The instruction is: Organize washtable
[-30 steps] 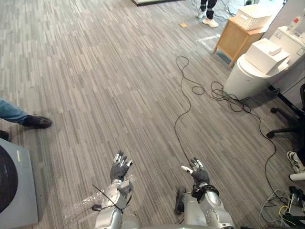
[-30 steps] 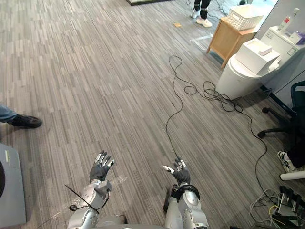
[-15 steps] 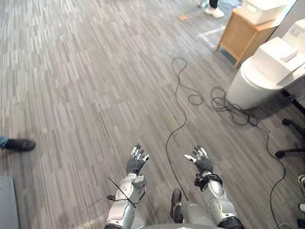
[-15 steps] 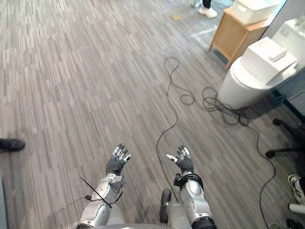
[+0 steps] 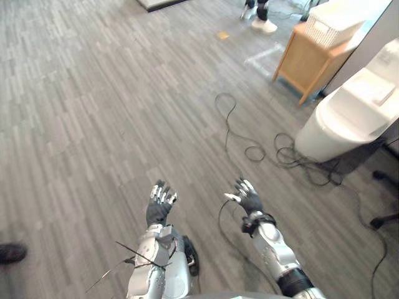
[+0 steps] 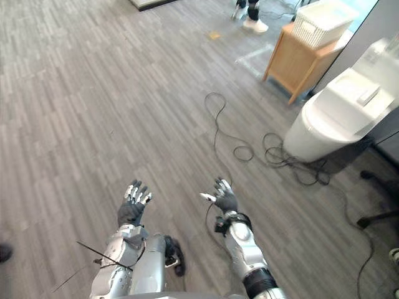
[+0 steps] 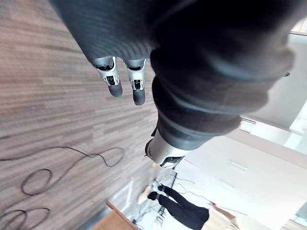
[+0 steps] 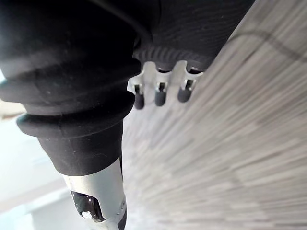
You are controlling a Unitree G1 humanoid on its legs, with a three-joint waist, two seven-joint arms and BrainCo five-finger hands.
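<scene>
Left hand (image 5: pixel 159 204) held low over the grey wood-grain floor (image 5: pixel 93 93), palm down, fingers straight and spread, holding nothing. Right hand (image 5: pixel 247 197) just beside it, likewise splayed and empty (straight fingertips (image 8: pixel 160 98) confirmed from the wrist). Toward the floor's far right corner, well apart from both hands: a small light-wood table (image 5: pixel 305 62) carrying a white woven basket (image 5: pixel 333 22), and nearer, a white rounded ceramic fixture (image 5: pixel 349 118). Cannot tell which, if either, counts as the washtable. A person's white shoes (image 5: pixel 262 23) at the far edge; a dark shoe (image 5: pixel 9 252) at the near left edge.
</scene>
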